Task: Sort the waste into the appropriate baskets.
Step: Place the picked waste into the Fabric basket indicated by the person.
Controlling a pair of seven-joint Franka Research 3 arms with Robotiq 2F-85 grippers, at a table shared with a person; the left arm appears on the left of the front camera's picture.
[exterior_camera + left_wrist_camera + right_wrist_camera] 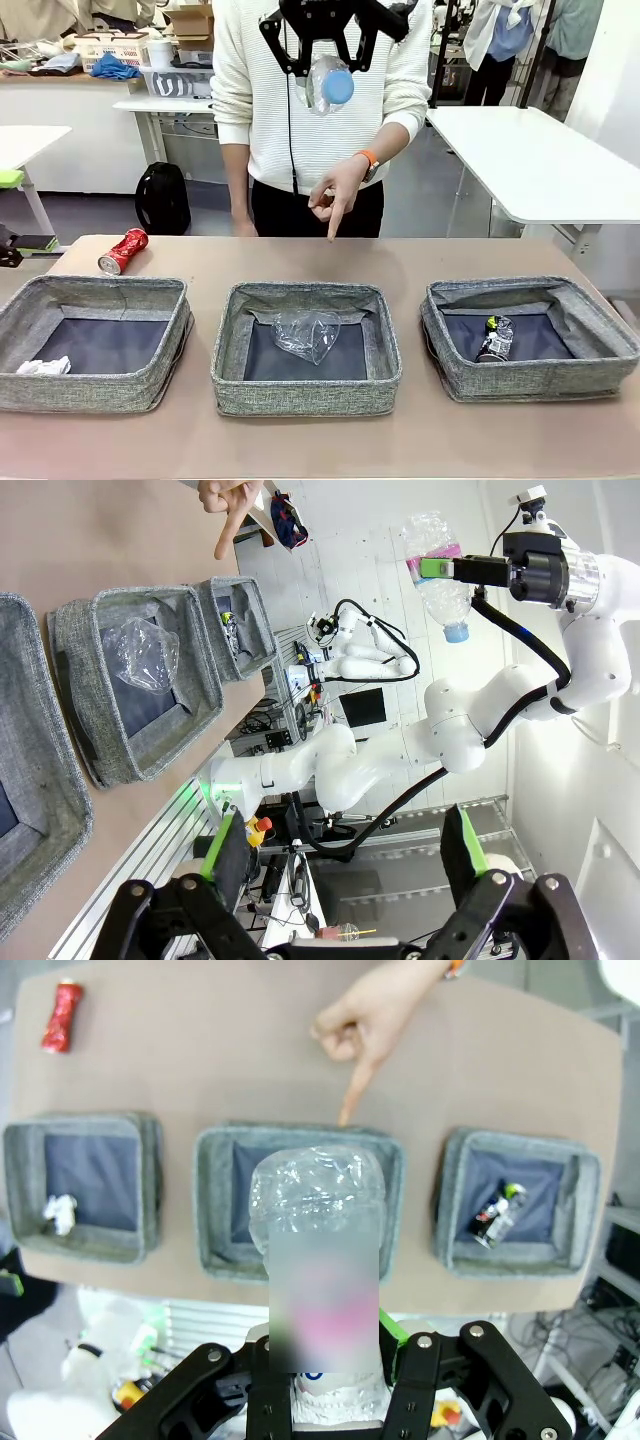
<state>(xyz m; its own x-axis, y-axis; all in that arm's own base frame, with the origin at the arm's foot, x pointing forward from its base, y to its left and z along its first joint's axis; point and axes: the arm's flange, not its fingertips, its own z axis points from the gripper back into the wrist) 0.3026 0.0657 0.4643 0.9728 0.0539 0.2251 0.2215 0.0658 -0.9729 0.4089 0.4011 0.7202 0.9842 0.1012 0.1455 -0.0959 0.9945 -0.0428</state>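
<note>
Fingers of our right gripper (322,62) pinch the clear bottle with blue cap (328,85) high above the middle basket (306,398); left gripper (345,865) spread, empty. Three items binned below; crushed red can (122,251) remains on the worktop (420,440).

three baskets (305,395), two cans (123,251), one bottle (328,85)
</note>
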